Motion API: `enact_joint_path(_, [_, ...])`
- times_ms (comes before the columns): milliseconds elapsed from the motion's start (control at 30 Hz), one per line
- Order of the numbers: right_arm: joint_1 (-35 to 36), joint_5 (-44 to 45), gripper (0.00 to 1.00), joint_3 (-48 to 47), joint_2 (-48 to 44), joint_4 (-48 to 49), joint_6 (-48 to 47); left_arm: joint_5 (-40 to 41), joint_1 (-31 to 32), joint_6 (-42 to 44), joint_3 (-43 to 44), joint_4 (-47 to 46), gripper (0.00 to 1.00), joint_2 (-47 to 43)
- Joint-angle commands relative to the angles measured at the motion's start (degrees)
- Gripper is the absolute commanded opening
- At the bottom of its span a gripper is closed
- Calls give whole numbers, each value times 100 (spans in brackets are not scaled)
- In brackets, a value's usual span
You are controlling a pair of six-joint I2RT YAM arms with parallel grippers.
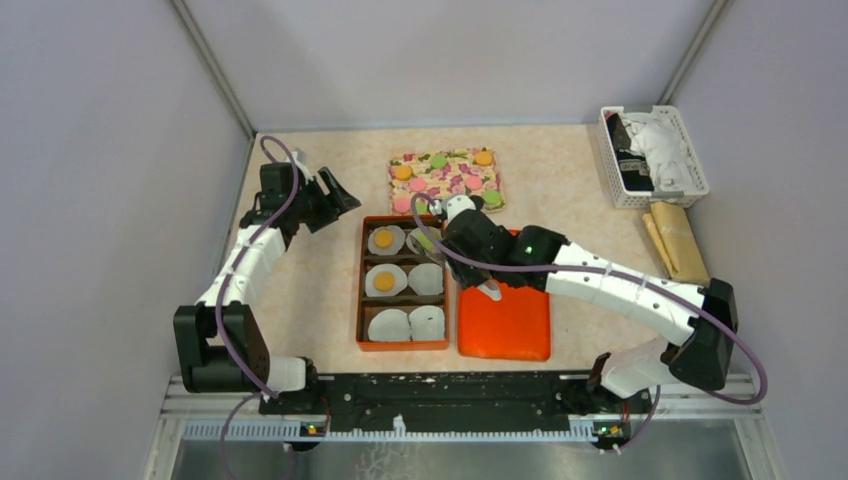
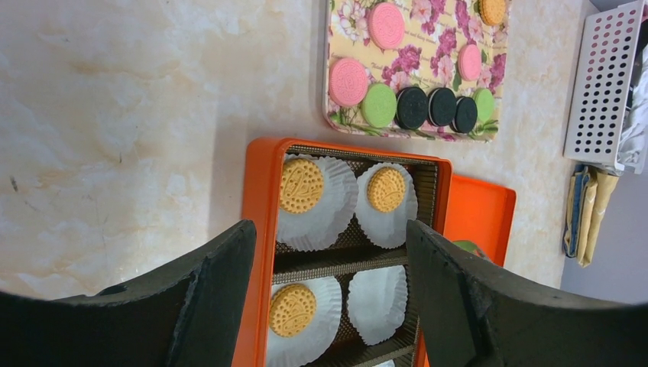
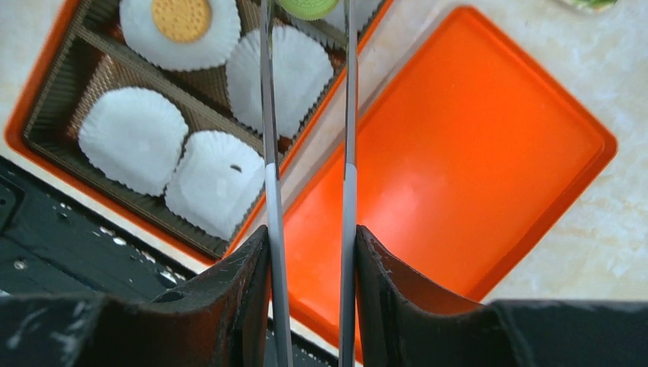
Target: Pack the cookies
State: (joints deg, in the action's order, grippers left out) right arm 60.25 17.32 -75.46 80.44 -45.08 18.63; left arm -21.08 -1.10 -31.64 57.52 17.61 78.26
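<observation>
Several pink, green, black and orange cookies (image 2: 348, 81) lie on the floral board (image 1: 445, 178). The orange box (image 1: 362, 285) holds white paper cups. Three cups hold an orange cookie (image 2: 301, 186), and the others show empty. My right gripper (image 3: 309, 233) is shut on grey tongs (image 3: 267, 153). The tong tips pinch a green cookie (image 3: 309, 6) over the far right part of the box. My left gripper (image 2: 332, 229) is open and empty, up above the box's left rim (image 2: 260, 191), left of the board in the top view (image 1: 335, 195).
The orange lid (image 1: 505, 320) lies right of the box, under my right arm. A white basket (image 1: 652, 155) with cloth stands at the back right, with a brown paper packet (image 1: 678, 240) in front of it. Walls close in the left, right and back.
</observation>
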Motion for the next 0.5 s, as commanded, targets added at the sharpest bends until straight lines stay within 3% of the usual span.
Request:
enact_joint_path(0, [261,96,4,296,-371,-44,451,-112,-30,-36,-12,-179,78,-260])
enact_joint_path(367, [628,-86,6,884,-377,54,833,-159,-30,-88,-39,-172,78,-333])
enact_joint_path(467, [623,74,20,865,-360,36,865,-164,-30,-79,-47,-171,78,-352])
